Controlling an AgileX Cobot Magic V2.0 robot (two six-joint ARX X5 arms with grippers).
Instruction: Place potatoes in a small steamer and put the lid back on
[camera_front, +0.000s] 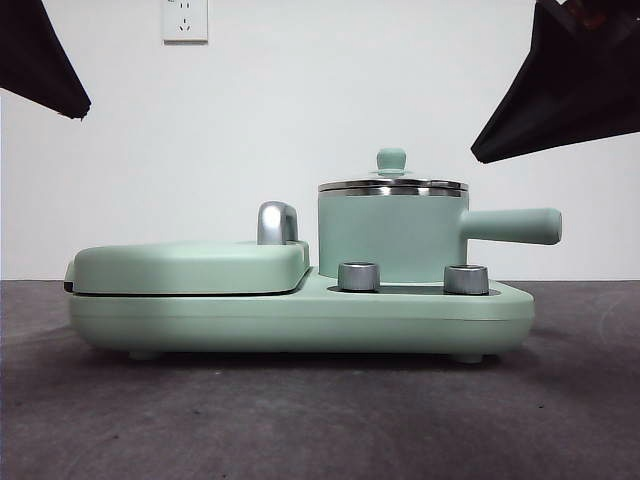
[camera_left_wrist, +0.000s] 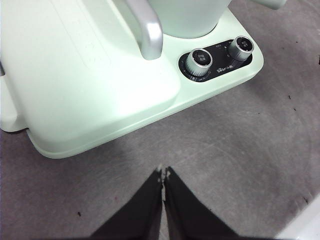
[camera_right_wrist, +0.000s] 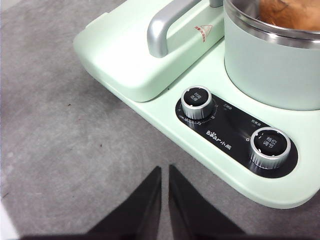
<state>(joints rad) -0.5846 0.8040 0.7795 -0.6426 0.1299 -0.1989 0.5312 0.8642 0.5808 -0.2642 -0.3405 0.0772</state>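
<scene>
The small steamer (camera_front: 392, 235) stands on the right half of the mint-green cooker base, its long handle (camera_front: 512, 226) pointing right. The lid (camera_front: 392, 183) sits flat on its steel rim, knob (camera_front: 391, 160) up. In the right wrist view the orange-brown potatoes (camera_right_wrist: 290, 12) show inside the steamer (camera_right_wrist: 272, 70). My left gripper (camera_left_wrist: 164, 172) is shut with nothing in it, above the grey table in front of the griddle. Also shut and holding nothing, my right gripper (camera_right_wrist: 165, 170) hangs in front of the two dials. Both arms show only as black tips (camera_front: 40, 60) (camera_front: 570, 80) at the top corners.
The flat griddle cover (camera_front: 190, 265) with its chrome handle (camera_front: 277, 222) fills the left half of the base (camera_front: 300, 320). Two steel dials (camera_front: 359, 276) (camera_front: 466, 279) sit at the base's front right. A wall socket (camera_front: 185, 20) is behind.
</scene>
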